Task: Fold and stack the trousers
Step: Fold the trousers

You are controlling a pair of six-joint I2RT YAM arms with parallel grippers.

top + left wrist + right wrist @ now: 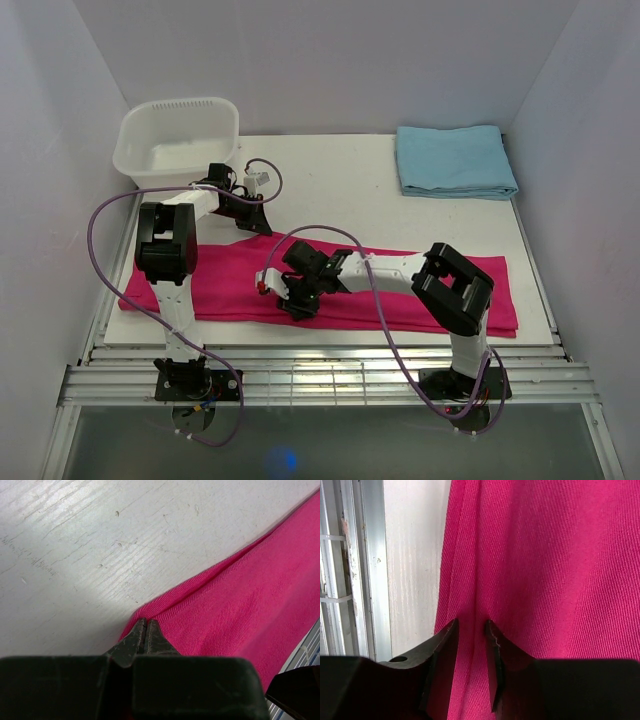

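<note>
Top external: magenta-pink fabric trousers (pixel 340 308) span lower centre. Left gripper (pixel 145 622) closed at their edge; right gripper (pixel 472 625) parted over a fold.

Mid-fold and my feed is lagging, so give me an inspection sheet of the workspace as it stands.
Surface: white table, scuffed.
Job's things: pink trousers flat along the near edge.
Clutter: folded blue cloth far right; white basket far left.
Grippers: left gripper shut at the trousers' far edge; right gripper open astride a fabric ridge.
Cables: purple cable arcs over the trousers.
Surroundings: white walls; metal rails in front.
</note>
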